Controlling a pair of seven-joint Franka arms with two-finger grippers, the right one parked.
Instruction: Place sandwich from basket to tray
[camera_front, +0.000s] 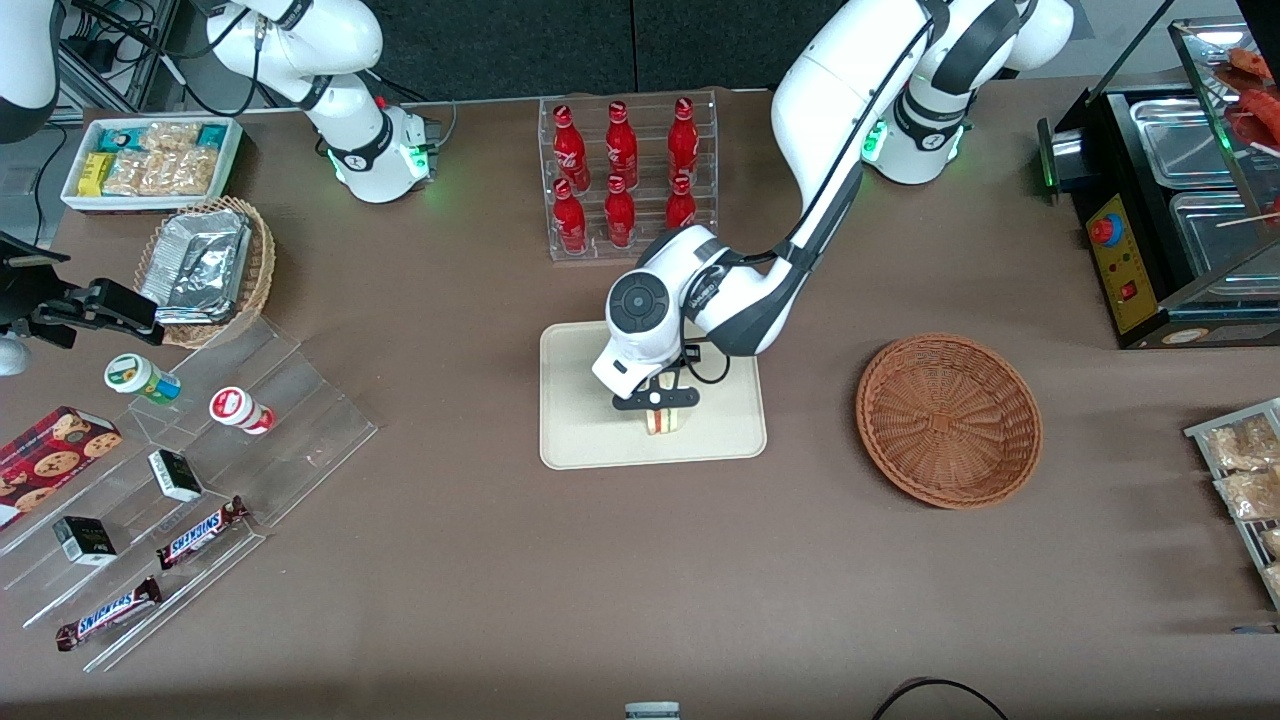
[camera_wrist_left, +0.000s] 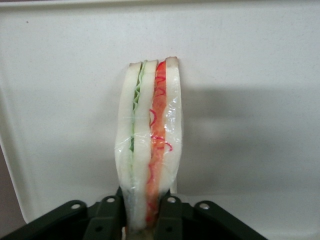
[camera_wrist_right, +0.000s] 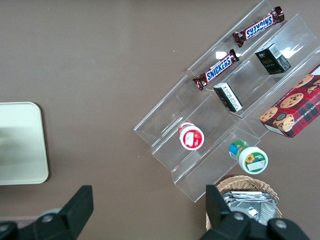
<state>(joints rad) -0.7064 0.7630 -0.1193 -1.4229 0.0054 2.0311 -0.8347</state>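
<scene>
My left gripper (camera_front: 662, 404) is over the cream-beige tray (camera_front: 580, 430) and is shut on the sandwich (camera_front: 662, 420). The sandwich is a wrapped wedge of pale bread with green and red-orange filling. It stands on edge, low over the tray or resting on it; I cannot tell which. In the left wrist view the sandwich (camera_wrist_left: 149, 145) sits between the two black fingers (camera_wrist_left: 170, 217), with the tray floor (camera_wrist_left: 250, 100) right under it. The reddish-brown wicker basket (camera_front: 948, 418) lies empty on the table, beside the tray toward the working arm's end. A corner of the tray (camera_wrist_right: 20, 145) shows in the right wrist view.
A clear rack of red bottles (camera_front: 625, 170) stands farther from the camera than the tray. A clear stepped shelf (camera_front: 200, 470) with snack bars, cups and boxes, a tan basket of foil packets (camera_front: 205, 265) and a white snack bin (camera_front: 150, 160) lie toward the parked arm's end. A black food warmer (camera_front: 1170, 210) stands toward the working arm's end.
</scene>
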